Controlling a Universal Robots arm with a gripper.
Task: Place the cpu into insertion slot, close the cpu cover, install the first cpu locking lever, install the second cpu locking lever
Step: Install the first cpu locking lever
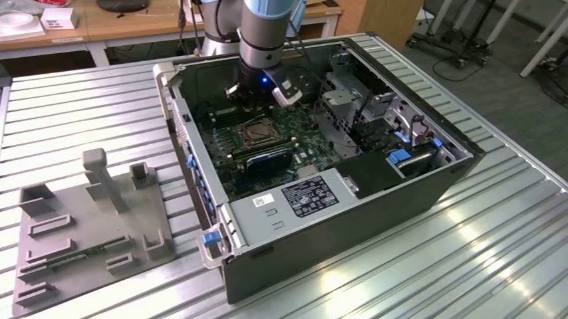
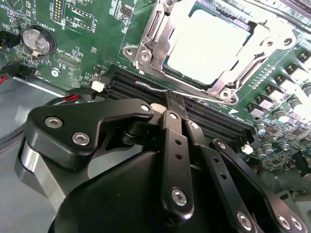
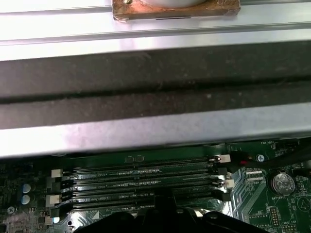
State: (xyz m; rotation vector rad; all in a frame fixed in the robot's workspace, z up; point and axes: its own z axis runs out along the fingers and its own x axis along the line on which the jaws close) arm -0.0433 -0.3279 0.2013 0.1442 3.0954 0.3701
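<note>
In the second wrist view the pale cpu (image 2: 209,46) lies flat in the insertion slot. The silvery cpu cover (image 2: 146,48) is folded down around its edges. A thin wire locking lever (image 2: 146,85) runs along the socket's near edge, just above the black memory slots (image 2: 214,121). My gripper (image 2: 171,99) is shut, fingers pressed together, and its tip sits at that lever. In the exterior view the gripper (image 1: 253,100) hangs inside the open computer case, just behind the insertion slot (image 1: 255,133).
The case's side wall (image 3: 155,97) rises close beside the memory slots (image 3: 136,182). A coin battery (image 2: 36,40) and red wires sit beside the gripper. A drive cage (image 1: 355,100) stands on the exterior view's right. A grey fixture plate (image 1: 89,226) lies on the ribbed table.
</note>
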